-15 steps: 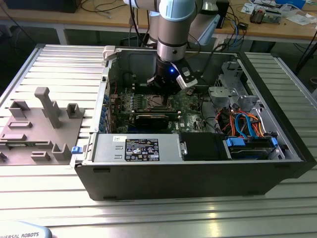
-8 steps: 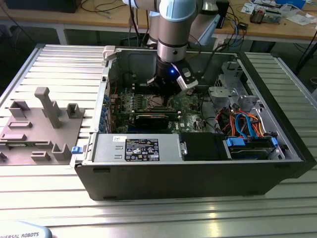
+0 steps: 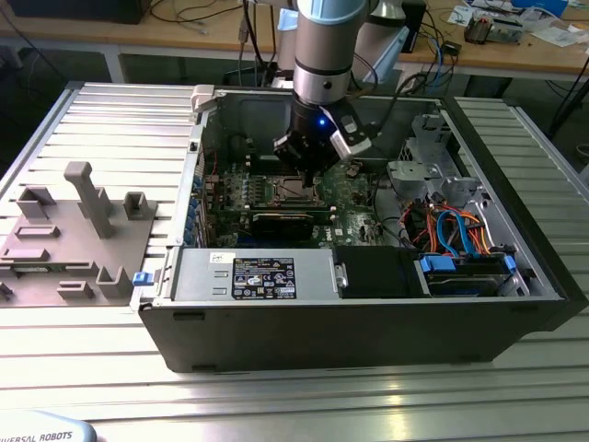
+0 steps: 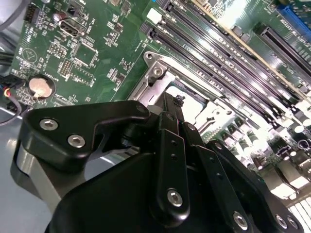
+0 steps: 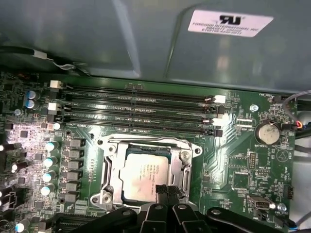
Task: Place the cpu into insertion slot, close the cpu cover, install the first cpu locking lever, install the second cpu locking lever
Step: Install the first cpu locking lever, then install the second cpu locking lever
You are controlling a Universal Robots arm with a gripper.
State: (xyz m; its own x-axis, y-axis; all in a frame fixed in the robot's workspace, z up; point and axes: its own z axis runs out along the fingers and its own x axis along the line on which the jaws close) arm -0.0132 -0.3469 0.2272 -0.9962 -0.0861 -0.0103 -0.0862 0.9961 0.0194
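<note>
Silver cpu [image 5: 143, 175] sits in the slot [image 5: 109, 179] under the closed cover [image 5: 183, 162], my closed fingers [image 5: 167, 190] at its lever.

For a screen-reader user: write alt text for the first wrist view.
A silver cpu sits in the insertion slot of a green motherboard, the cpu cover framing it. The black gripper hangs at the socket's near edge; long memory slots run beyond.
</note>
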